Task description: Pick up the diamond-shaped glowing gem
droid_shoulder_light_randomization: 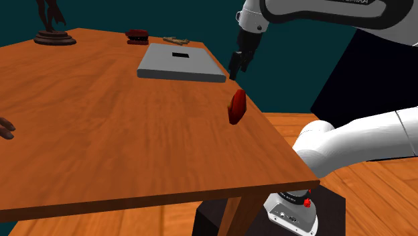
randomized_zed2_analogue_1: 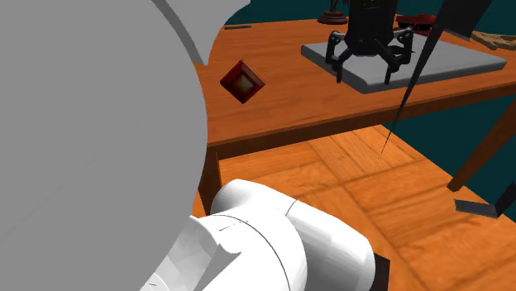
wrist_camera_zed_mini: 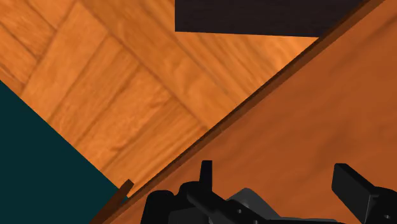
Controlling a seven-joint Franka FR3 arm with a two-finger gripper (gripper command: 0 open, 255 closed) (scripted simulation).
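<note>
Black gripper (droid_shoulder_light_randomization: 240,62) hangs above the brown wooden table (droid_shoulder_light_randomization: 100,134), by the end of a flat grey slab (droid_shoulder_light_randomization: 179,62) that lies nearest the table's edge. In the second exterior view its fingers (randomized_zed2_analogue_1: 389,66) stand well apart over the slab, with nothing between them. In the wrist view the two fingers point at bare tabletop beside the table's edge, with wood floor (wrist_camera_zed_mini: 127,83) beyond. The gem (droid_shoulder_light_randomization: 237,107), a red diamond shape with a yellowish centre, sits tilted on the table near that same edge, apart from the gripper and closer to the stand than the slab. A dark statue (droid_shoulder_light_randomization: 53,27) stands at the table's far corner.
</note>
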